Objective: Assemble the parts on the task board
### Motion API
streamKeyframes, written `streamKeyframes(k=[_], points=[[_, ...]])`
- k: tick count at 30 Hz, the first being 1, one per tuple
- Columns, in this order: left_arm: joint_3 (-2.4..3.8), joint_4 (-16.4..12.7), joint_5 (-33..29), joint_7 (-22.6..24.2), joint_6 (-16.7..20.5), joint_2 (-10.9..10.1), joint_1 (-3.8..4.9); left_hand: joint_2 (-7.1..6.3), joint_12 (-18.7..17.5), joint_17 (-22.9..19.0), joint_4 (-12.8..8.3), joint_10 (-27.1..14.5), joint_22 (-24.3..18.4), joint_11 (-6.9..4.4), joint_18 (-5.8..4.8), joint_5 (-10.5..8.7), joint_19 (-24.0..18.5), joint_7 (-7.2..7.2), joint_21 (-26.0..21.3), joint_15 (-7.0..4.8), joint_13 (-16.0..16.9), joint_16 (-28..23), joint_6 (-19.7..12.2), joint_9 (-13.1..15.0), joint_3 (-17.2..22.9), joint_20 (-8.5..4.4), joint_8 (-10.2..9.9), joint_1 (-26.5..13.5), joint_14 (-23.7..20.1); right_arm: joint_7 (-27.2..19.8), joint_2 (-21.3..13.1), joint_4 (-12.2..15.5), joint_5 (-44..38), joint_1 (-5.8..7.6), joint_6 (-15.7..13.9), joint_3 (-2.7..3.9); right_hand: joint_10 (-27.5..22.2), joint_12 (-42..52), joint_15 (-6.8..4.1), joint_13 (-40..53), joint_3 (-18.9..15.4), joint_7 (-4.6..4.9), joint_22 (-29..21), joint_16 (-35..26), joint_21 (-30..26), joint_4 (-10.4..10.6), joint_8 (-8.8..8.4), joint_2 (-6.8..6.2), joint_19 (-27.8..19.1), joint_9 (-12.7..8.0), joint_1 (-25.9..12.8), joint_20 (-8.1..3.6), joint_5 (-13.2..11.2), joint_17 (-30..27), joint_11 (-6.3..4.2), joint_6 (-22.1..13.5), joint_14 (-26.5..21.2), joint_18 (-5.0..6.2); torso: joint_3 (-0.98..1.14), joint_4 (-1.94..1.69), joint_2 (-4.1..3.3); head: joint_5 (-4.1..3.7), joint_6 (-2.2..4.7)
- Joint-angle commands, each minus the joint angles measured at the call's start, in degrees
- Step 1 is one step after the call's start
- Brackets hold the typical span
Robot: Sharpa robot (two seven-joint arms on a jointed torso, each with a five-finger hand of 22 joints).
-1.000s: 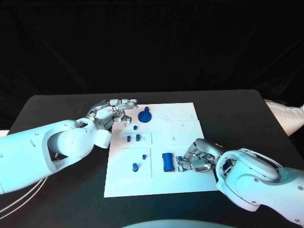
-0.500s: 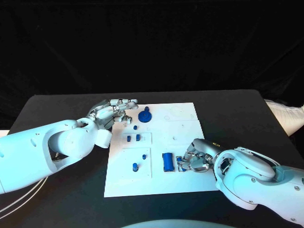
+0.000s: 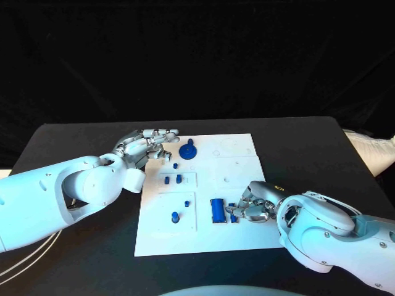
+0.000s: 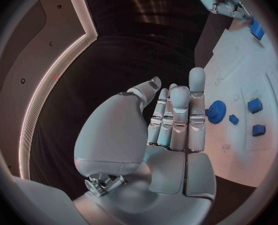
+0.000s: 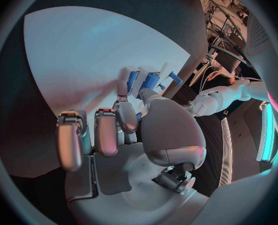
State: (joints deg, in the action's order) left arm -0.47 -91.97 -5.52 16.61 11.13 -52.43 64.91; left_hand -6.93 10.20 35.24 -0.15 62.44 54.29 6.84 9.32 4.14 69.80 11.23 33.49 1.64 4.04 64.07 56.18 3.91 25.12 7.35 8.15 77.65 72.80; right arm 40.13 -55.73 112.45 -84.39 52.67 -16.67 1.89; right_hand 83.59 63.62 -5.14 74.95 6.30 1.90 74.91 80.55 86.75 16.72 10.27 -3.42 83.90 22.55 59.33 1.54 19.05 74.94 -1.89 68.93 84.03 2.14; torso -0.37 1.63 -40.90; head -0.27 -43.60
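Now, right hand (image 3: 255,208): I see it low on the board's (image 3: 242,237) near right part, fingers curled in around a small blue piece (image 3: 234,216); whether it truly pinches that piece I cannot tell.
Block (image 3: 218,210): the long blue one lies flat on the board, just beside my right fingers on their inner side.
Left hand (image 3: 147,145): over the board's far left edge, fingers together and nearly straight, nothing in it.
Gear (image 3: 189,151): round, blue, just off the left fingertips on the board.
Pegs: two short ones (image 3: 173,179) in a recessed square nearer me than the left hand; two more (image 3: 179,211) in the next square, between both hands.
In the way: my right forearm (image 3: 340,237) covers the board's near right corner.
Around: black table (image 3: 73,139); a white bag (image 3: 374,151) at its right edge, well apart from the right hand.
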Motion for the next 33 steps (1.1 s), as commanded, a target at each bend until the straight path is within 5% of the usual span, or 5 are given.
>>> streamKeyframes(k=[1, 20, 26, 29, 33], points=[[0.02, -0.1, 0.2, 0.1, -1.2, 0.1, 0.01, 0.17, 0.3, -0.1, 0.0, -0.3, 0.0, 0.05, 0.99, 0.18, -0.3, -0.03, -0.2, 0.13, 0.0, -0.4, -0.5, 0.1, -0.3, 0.06, 0.2, -0.2, -0.3, 0.8, 0.1, 0.3, -1.0, -0.08, 0.7, -0.03, 0.8, 0.1, -0.25, 0.3, -1.4, 0.25, 11.9, 0.3, 0.3, 0.1, -0.02, 0.36, 3.4, 0.0, -1.1, -0.35, -1.3, 3.2, -0.05, 0.1, 3.8, -1.06, 0.02, 0.01, 0.00, -0.04, 0.07], [-0.11, 0.2, 0.4, 0.3, -1.3, 0.1, 0.00, 0.17, 0.3, -0.1, 0.0, -0.3, 0.0, 0.05, 0.99, 0.18, -0.3, -0.03, -0.2, 0.13, 0.0, -0.4, -0.5, 0.1, -0.3, 0.06, 0.2, -0.2, -0.3, -5.7, -3.6, 0.8, 3.5, 0.38, -4.4, 0.02, -1.5, -5.6, 0.58, -2.1, -5.7, 1.78, 10.3, -1.5, -1.4, -2.0, -2.10, 0.40, 2.0, -0.8, 9.5, 0.16, -4.4, 1.1, 1.09, -3.8, 3.4, -0.52, 0.04, 0.08, 0.19, 0.01, 0.30], [-0.54, 0.9, 0.3, 1.0, -1.2, 0.4, -0.09, 0.17, 0.5, -0.3, 0.1, -0.4, -0.2, 0.09, 1.00, 0.14, -0.4, 0.01, -0.4, 0.17, 0.0, -0.4, -0.6, 0.1, -0.6, 0.09, 0.3, -0.5, -0.4, -19.2, -4.4, -1.9, 19.5, 1.56, -11.0, 0.03, -4.8, -14.0, 1.67, -6.6, -6.6, 3.26, 7.9, -4.1, -3.8, -2.6, -4.17, 1.03, -0.1, -1.8, 13.6, 1.19, -3.6, -1.9, 2.39, -6.8, 2.6, 0.26, 0.04, 0.11, 0.72, -0.21, 0.92], [-0.64, 1.5, -0.2, 2.0, -1.0, 0.8, -0.18, 0.14, 0.7, -0.9, 0.4, -0.4, -0.6, 0.09, 1.09, 0.12, -0.7, -0.02, -1.0, 0.21, 0.1, -0.7, -0.6, 0.1, -1.0, 0.14, 0.4, -0.8, -0.7, -27.5, -4.1, -4.6, 30.9, 2.97, -12.3, 0.03, -12.0, -32.0, 2.53, -16.9, -6.8, 4.36, -0.3, -15.3, -12.4, -3.3, -5.56, 1.63, -7.1, -2.8, 16.6, 1.98, -4.5, -13.7, 3.47, -9.0, -1.1, 2.76, -0.03, 0.12, 1.28, -0.51, 1.41], [-0.71, 3.2, -1.1, 4.4, 0.1, 1.5, -0.32, 0.86, 1.9, -6.0, 0.5, 0.7, -0.9, -0.85, 1.27, 0.17, -1.6, -1.25, -1.8, -0.23, 0.3, -3.7, 1.6, 0.5, -1.3, -0.06, 1.9, -0.8, -3.4, -39.9, -3.0, -10.8, 48.7, 5.84, -12.6, 0.02, -19.8, -46.8, 4.69, -28.9, -6.5, 6.40, -25.2, -43.3, -41.2, -3.6, -6.57, 2.86, -25.5, -4.2, 20.8, 3.85, -5.5, -37.0, 5.69, -11.5, -11.6, 8.31, -0.25, 0.12, 2.37, -0.87, 2.26]])
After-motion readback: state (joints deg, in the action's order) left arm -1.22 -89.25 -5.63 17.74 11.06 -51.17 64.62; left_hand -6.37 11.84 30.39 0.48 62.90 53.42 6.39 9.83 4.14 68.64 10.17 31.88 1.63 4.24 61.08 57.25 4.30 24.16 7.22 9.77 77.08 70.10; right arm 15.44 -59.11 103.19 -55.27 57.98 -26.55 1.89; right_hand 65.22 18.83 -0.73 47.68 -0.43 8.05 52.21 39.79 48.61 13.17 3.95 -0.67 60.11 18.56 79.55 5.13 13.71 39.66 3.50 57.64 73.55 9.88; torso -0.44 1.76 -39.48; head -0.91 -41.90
